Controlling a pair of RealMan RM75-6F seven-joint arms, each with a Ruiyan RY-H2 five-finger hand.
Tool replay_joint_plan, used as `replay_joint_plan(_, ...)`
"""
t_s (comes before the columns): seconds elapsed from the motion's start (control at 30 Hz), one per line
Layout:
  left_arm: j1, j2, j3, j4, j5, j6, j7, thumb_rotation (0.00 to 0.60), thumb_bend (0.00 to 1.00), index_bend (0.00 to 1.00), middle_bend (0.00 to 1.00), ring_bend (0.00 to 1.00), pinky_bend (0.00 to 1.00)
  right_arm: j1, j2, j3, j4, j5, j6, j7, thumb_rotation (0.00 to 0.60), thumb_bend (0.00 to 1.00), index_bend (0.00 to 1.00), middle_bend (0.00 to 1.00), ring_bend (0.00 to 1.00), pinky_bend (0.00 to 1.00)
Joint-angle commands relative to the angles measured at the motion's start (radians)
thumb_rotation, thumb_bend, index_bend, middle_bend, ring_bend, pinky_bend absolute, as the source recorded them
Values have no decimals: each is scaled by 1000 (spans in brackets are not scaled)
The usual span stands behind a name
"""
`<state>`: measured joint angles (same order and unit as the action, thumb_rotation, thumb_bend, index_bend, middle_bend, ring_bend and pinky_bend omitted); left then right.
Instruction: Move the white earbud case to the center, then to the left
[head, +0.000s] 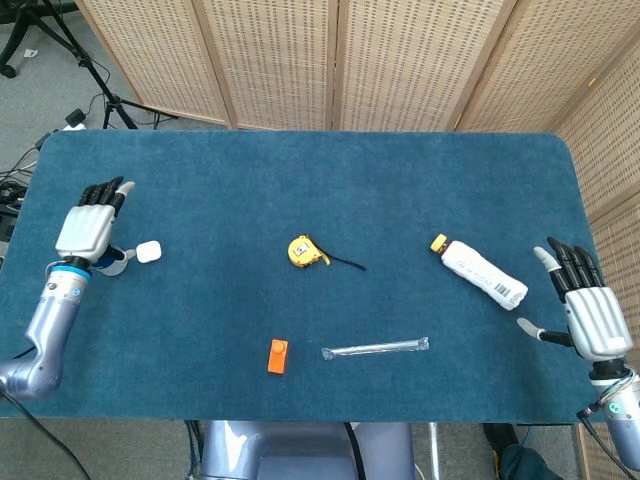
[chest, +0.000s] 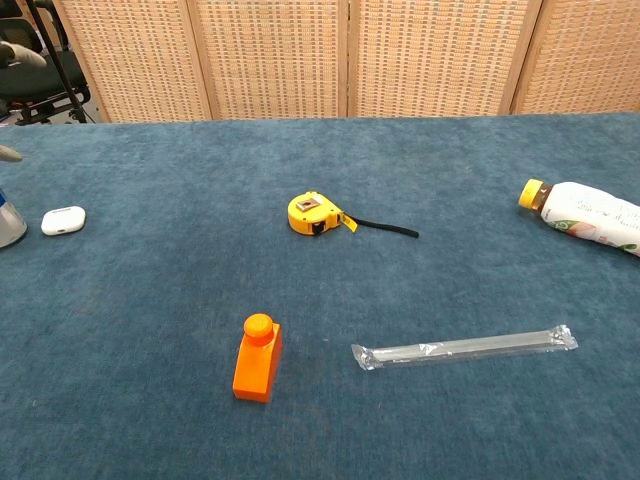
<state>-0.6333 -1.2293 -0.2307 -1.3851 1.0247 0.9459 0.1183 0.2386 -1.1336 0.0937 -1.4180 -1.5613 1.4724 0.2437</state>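
The white earbud case (head: 148, 252) (chest: 63, 220) lies flat on the blue table at the far left, with nothing touching it. My left hand (head: 88, 225) hovers just left of it and above it, fingers straight and together, holding nothing. In the chest view only a sliver of that hand (chest: 8, 230) shows at the left edge. My right hand (head: 583, 306) is held open above the table's right edge, fingers spread, empty; the chest view does not show it.
A yellow tape measure (head: 306, 251) sits near the middle of the table. An orange block (head: 278, 355) and a long clear wrapped straw (head: 375, 348) lie toward the front. A white bottle with a yellow cap (head: 480, 272) lies on its side at the right.
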Motion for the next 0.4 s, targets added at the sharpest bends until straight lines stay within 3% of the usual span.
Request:
replay_joint_plan(0.03,55,66,-14,-77,66,75,-77,600,0,0,0,0,0,-4,6,1,-5,-3,8,9,600,0,0,0,0,0)
replay_joint_plan(0.27,172,136,12,-170,158,233,-175,600,0,0,0,0,0,-15,23,-4,-19,-19,29,37,600,0,0,0,0,0)
replay_joint_plan(0.4,240,122,43,-162,214,330,-224,600,0,0,0,0,0,-18,25,-8,-22,-26,32,32,600,0,0,0,0,0)
